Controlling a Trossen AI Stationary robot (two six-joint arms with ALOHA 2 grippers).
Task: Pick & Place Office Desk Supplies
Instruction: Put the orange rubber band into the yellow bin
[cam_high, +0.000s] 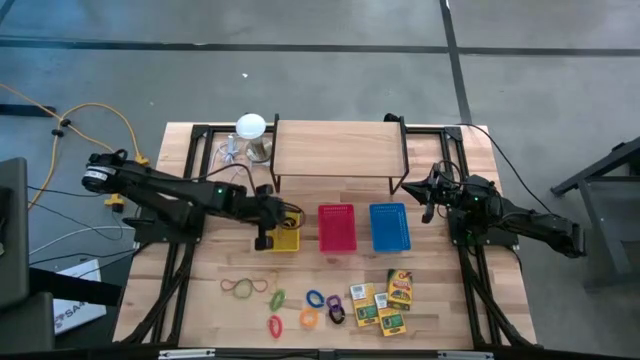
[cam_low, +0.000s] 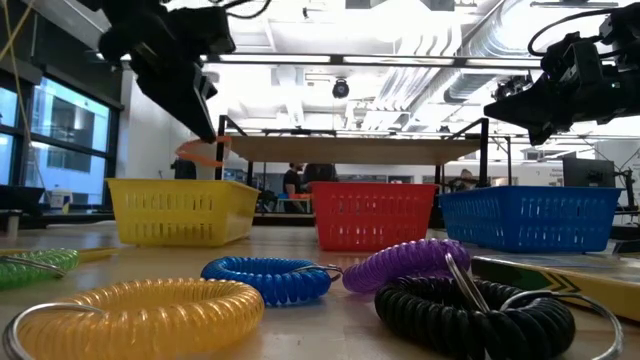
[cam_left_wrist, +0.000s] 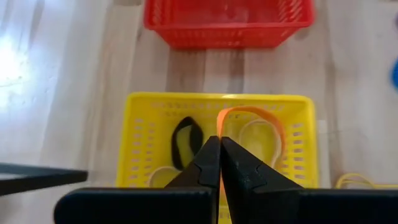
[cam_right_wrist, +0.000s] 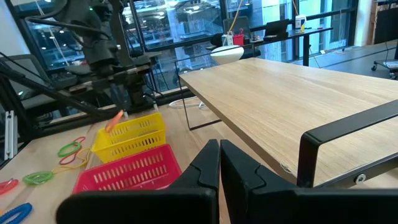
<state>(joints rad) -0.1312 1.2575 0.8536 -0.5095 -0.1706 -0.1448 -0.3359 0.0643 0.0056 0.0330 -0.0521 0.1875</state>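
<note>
My left gripper (cam_left_wrist: 219, 149) hangs over the yellow basket (cam_left_wrist: 143, 143), shut on an orange rubber band (cam_left_wrist: 255, 113). In the basket lie a black band (cam_left_wrist: 185, 142) and pale yellow bands (cam_left_wrist: 258, 134). On the near part of the table lie more rubber bands (cam_high: 243, 288), several small coloured rings (cam_high: 315, 300) and yellow-and-green card boxes (cam_high: 385, 300). My right gripper (cam_right_wrist: 219, 155) is shut on nothing and waits level by the right end of the wooden shelf (cam_high: 338, 150). My left gripper pinches the orange rubber band at one end of its loop (cam_left_wrist: 221, 124), between the two fingertips. The fingers slant down from the table's left side. The rest of the loop (cam_low: 200, 152) sticks out past the tips, clear above the yellow basket.
A red basket (cam_high: 337, 227) and a blue basket (cam_high: 389, 226) stand in a row to the right of the yellow one. The shelf on black legs spans the far middle of the table. A white round-topped object (cam_high: 250, 127) sits at its left end.
</note>
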